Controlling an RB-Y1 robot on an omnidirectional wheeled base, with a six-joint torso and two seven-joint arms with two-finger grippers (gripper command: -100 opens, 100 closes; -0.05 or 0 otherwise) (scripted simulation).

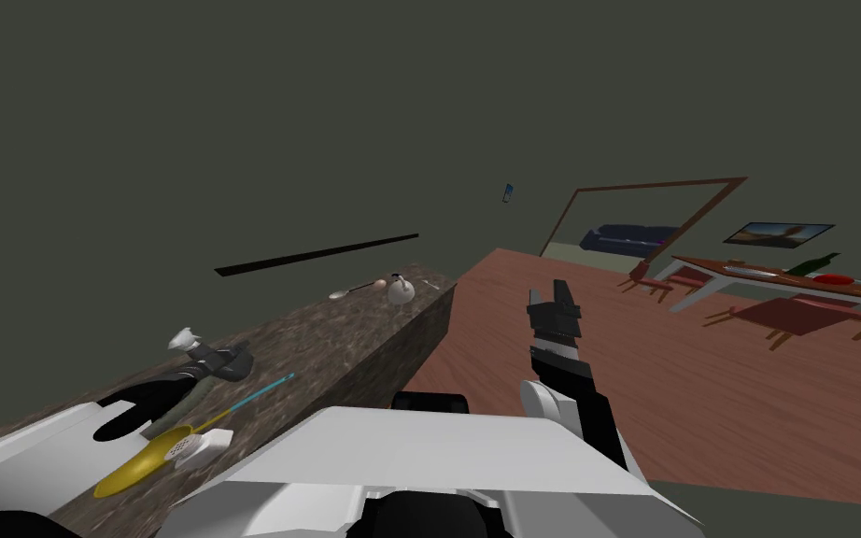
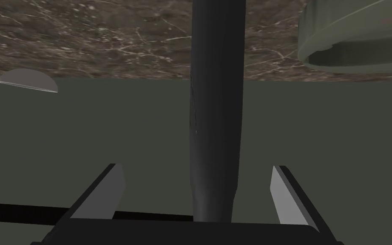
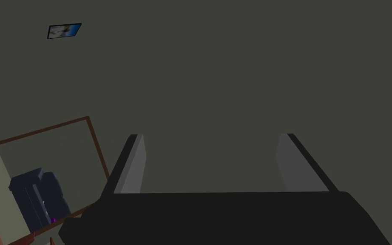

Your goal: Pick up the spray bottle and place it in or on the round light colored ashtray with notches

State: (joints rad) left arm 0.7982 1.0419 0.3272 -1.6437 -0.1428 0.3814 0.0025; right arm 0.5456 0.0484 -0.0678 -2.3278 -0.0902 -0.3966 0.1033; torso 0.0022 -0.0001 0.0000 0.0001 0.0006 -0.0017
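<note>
Marbled brown counter runs from the lower left of the head view up to the middle, with a dull green wall behind it and wooden floor off to the right. The spray bottle sits on that counter at lower left, white head and dark body, with my left arm stretched toward it. There's a yellow dish just below. Further up the counter, a round pale thing sits next to a spoon. It might be the ashtray, can't say for sure. The right gripper hangs centre right, well apart from all of it.

Left wrist view: the left gripper has its fingers apart, and a dark column runs up the middle between them, touching neither as far as I can see. I take that for the bottle's body. A grey-green rounded thing sits at upper right.

Right wrist view: fingers apart, nothing between them.

Handling guess: it's probably light, stiff plastic, smooth and round, so thin blades could let it twist or slip. I'd close on the middle of the body, under the head, not on the trigger.
</note>
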